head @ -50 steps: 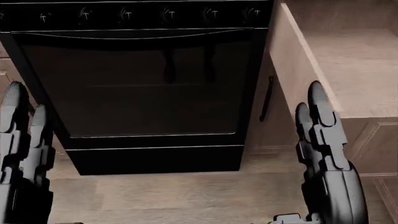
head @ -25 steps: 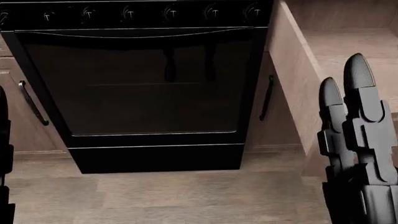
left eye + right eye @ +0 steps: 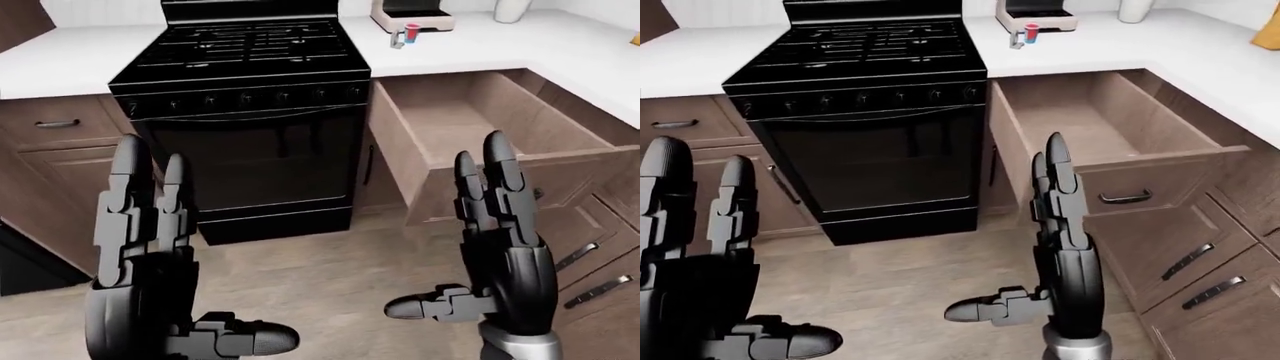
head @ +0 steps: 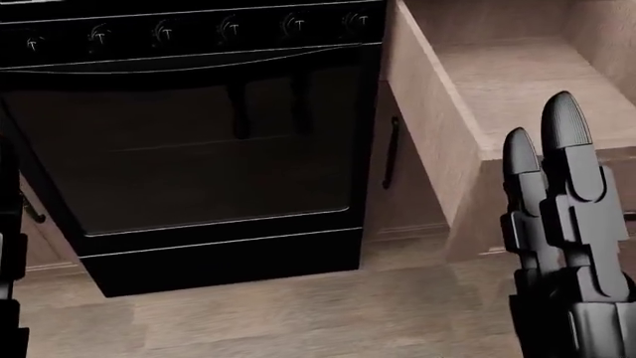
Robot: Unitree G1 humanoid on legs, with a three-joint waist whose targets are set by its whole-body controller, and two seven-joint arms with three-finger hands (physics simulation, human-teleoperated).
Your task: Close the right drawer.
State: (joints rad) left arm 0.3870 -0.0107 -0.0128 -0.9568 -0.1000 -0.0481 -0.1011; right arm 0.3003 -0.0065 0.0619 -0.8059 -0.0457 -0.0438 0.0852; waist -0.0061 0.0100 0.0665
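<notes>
Everything had slid left since before because the camera turned, and both hands, the left hand and right hand, stayed open, ready to push the pulled-out drawer at 2 o'clock beside the stove.

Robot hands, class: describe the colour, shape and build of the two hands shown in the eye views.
Both the left hand and right hand are dark grey, glossy and three-fingered. Each finger is built of blocky jointed segments ending in a rounded, finely ribbed black tip. The right hand meets a lighter silver wrist ring. No cables or markings show.
</notes>
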